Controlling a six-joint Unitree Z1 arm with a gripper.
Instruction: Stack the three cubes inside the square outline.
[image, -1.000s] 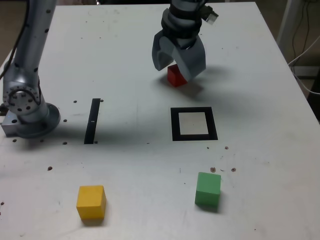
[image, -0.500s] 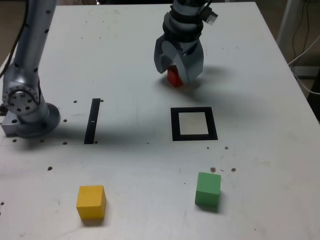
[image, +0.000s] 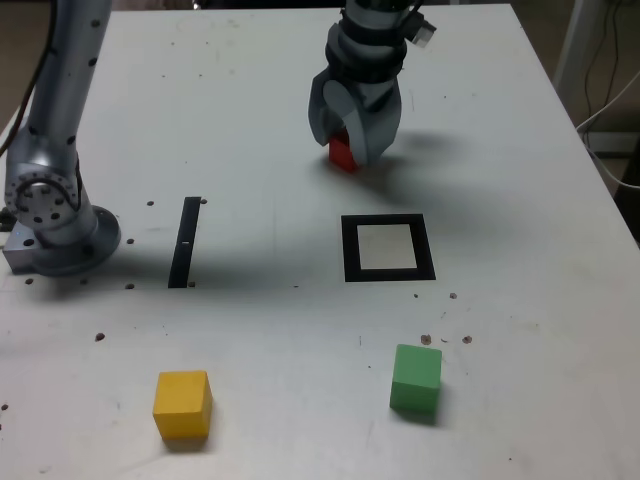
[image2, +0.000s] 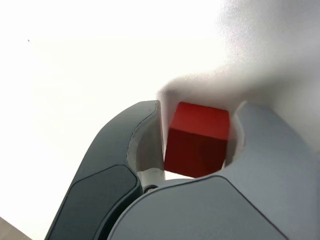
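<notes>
A white bench (image: 250, 80) fills most of the exterior view, and the end effector (image: 352, 150) is seen in the upper centre of that frame, lowered over the red cube (image: 342, 152). Its two grey jaws are drawn in close on either side of the cube, so that only a small red patch is visible between them. In the wrist view the red cube (image2: 197, 140) is shown pressed between the inner faces of the end effector (image2: 197, 150), with both jaws touching it, so the cube is gripped. Whether the cube rests on the bench or is lifted just off it cannot be told. The square outline (image: 388, 247), a thick black frame with a pale centre, is found just right of the middle of the exterior view, below the gripped cube and apart from it; nothing lies inside it. The green cube (image: 416, 379) is placed in the lower right part of the frame, below the outline and slightly to its right. The yellow cube (image: 182, 403) is placed in the lower left part, well apart from the green one. A thin black strip (image: 185, 241) is laid on the bench at the left of centre, level with the outline. The arm's grey base (image: 55, 215) is seen at the left edge of the frame, beside the strip. Small dark specks are scattered over the bench surface.
</notes>
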